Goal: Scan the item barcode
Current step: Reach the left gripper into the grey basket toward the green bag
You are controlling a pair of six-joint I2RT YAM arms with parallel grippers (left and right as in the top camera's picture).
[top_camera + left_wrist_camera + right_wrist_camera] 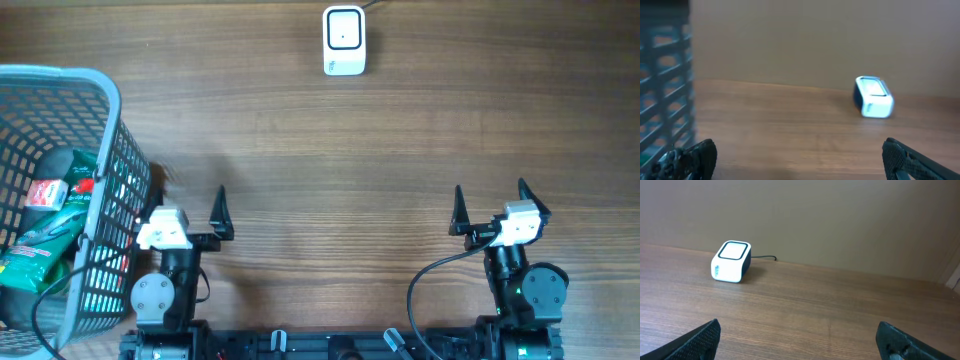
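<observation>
A small white barcode scanner [343, 40] with a dark-rimmed white top window stands at the far middle of the wooden table; it also shows in the left wrist view as the scanner [873, 96] and in the right wrist view as the scanner [731, 261]. The items lie in a grey mesh basket [60, 75] at the left: a red-and-white packet [45, 190], a green packet [40, 250] and something dark. My left gripper [185, 205] sits open right beside the basket, holding nothing. My right gripper [490, 195] is open and empty near the front right.
The basket wall [665, 115] fills the left edge of the left wrist view, close to my left finger. A thin cable [765, 257] runs from the scanner toward the back. Bare wooden tabletop [340, 200] lies between the arms and the scanner.
</observation>
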